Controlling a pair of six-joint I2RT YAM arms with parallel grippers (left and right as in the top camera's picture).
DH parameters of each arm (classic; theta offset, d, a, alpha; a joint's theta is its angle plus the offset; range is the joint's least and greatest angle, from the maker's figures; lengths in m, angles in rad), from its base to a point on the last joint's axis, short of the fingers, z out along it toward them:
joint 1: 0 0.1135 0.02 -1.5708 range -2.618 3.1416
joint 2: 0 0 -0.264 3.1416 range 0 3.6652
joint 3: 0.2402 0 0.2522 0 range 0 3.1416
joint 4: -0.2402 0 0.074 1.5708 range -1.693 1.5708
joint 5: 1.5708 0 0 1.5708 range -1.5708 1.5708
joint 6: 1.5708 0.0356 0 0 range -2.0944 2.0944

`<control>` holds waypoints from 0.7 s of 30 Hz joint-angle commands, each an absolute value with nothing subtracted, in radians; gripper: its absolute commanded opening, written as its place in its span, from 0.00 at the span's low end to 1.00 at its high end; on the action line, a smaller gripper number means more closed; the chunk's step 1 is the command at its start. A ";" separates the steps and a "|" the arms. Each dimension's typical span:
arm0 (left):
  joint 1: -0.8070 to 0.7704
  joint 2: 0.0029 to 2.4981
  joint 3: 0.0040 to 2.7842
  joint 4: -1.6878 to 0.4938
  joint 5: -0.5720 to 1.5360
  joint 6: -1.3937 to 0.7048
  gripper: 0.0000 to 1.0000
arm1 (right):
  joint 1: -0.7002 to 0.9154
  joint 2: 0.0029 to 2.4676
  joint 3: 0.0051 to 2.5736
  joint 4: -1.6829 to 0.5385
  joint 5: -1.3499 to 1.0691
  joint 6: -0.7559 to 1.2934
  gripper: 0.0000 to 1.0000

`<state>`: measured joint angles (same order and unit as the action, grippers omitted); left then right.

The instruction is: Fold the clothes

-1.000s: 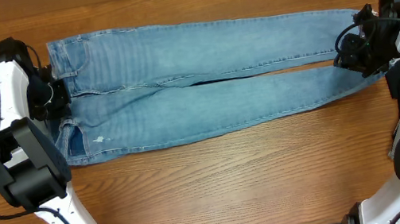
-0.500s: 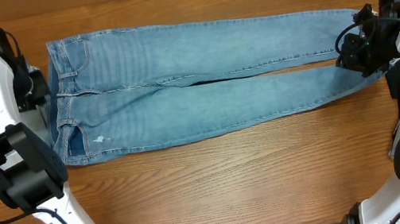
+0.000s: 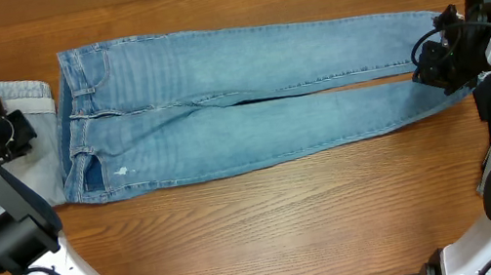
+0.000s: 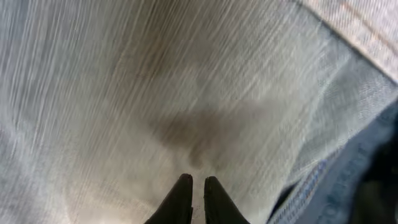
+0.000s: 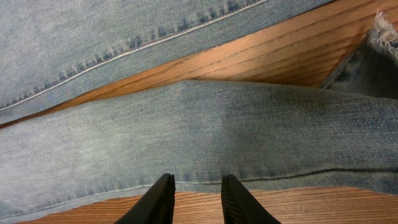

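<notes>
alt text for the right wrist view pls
The right gripper, fingers open, is poised over a mid-blue jeans leg lying across a wooden table. The other leg runs above it, and a frayed hem shows at the upper right.

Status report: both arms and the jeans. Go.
Left fingers shut, empty, over pale jeans. Right fingers open over blue jeans leg near hem. Blue jeans flat, unfolded. Pale jeans crowd the waistband.

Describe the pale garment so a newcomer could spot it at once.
On the wooden table, find the long mid-blue jeans stretched across it. Follow them to the waistband at the left end; the pale garment lies right beside it. Its far lighter, washed-out denim sets it apart.
</notes>
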<state>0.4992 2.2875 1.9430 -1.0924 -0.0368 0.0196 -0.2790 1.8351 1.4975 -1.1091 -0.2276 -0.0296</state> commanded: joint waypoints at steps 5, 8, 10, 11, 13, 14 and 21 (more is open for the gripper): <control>0.504 2.352 1.881 -1.016 -0.127 0.075 0.11 | -0.274 1.816 1.492 -1.137 -0.222 -0.030 0.28; 0.524 2.352 1.880 -1.021 -0.214 0.049 0.11 | -0.274 1.816 1.492 -1.138 -0.222 -0.030 0.28; 0.561 2.352 1.880 -1.020 -0.205 0.027 0.11 | -0.274 1.816 1.492 -1.137 -0.222 -0.030 0.28; 0.577 2.352 1.880 -1.019 -0.181 0.021 0.10 | -0.274 1.816 1.492 -1.138 -0.222 -0.030 0.29; 0.601 2.351 1.881 -1.017 -0.117 0.022 0.13 | -0.274 1.816 1.493 -1.138 -0.222 -0.030 0.29; 0.602 2.349 1.894 -1.022 -0.089 0.022 0.15 | -0.274 1.816 1.493 -1.137 -0.222 -0.030 0.29; 0.510 2.255 2.400 -1.373 0.235 -0.063 0.60 | -0.349 1.700 1.550 -1.245 -0.139 0.134 0.73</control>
